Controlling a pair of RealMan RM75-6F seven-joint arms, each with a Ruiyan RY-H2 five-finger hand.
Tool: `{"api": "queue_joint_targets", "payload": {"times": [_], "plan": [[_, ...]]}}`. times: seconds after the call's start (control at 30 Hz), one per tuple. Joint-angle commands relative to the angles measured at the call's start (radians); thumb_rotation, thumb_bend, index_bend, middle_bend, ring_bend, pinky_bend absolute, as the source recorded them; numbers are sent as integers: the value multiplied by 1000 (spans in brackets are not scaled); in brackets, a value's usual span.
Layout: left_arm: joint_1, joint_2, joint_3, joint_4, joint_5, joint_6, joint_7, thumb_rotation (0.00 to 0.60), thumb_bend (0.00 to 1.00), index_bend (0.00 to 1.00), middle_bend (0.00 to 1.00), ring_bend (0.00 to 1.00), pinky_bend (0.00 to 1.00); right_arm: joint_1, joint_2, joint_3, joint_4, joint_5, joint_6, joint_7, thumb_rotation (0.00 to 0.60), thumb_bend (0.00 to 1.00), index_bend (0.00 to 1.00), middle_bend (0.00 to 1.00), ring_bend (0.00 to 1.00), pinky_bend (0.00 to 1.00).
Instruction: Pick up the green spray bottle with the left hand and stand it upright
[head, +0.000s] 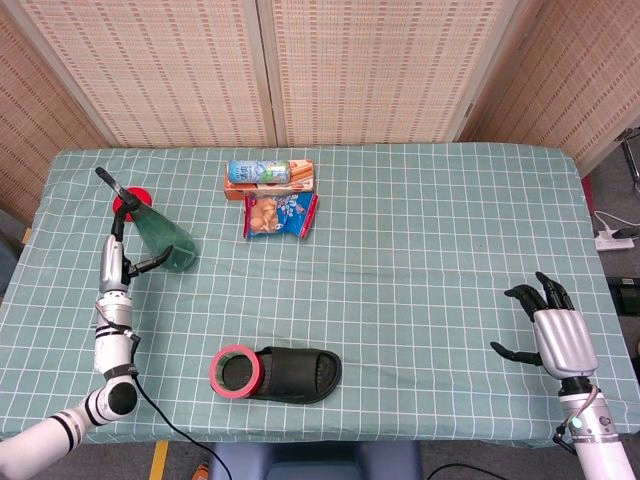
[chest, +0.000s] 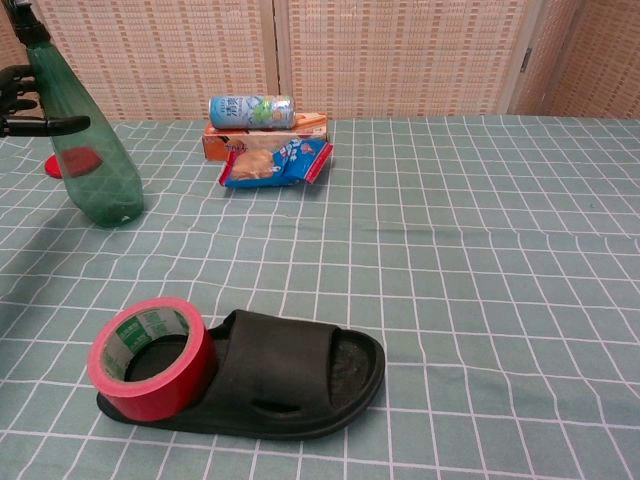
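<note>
Green spray bottle (chest: 88, 150) standing base-down near the table's (head: 450, 250) left edge, its long axis leaning slightly, nozzle uppermost.

The left hand (head: 118, 262) sits just beside the bottle, fingers parted around its body; whether they grip it cannot be told. Open cloth lies to the hand's right. The right hand (head: 553, 330) rests well apart, fingers spread, holding nothing.

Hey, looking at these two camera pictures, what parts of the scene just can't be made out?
- Left robot hand: in the chest view, cut off by the left edge; only dark fingers show beside the green spray bottle, so the grip is unclear.
- Right robot hand: outside the chest view.
- Red object: partly hidden behind the bottle in both views.
- Snack bag print: too small to read.
</note>
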Motion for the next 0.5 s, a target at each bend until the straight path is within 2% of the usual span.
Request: {"api": "queue_joint_targets", "payload": {"times": [0.03, 0.3, 0.5], "plan": [[4, 11, -5, -14, -9, 4, 14, 600, 129, 0, 0, 0, 15, 0, 0, 0, 0, -1, 0, 2, 600, 0, 279, 232, 9, 106], [33, 54, -4, -72, -34, 35, 69, 600, 128, 0, 0, 0, 7, 0, 3, -1, 0, -11, 0, 25, 600, 0, 279, 232, 9, 106], [94, 131, 15, -183, -37, 76, 109, 600, 127, 0, 0, 0, 7, 3, 6, -5, 10, -33, -5, 76, 600, 0, 279, 232, 9, 106]]}}
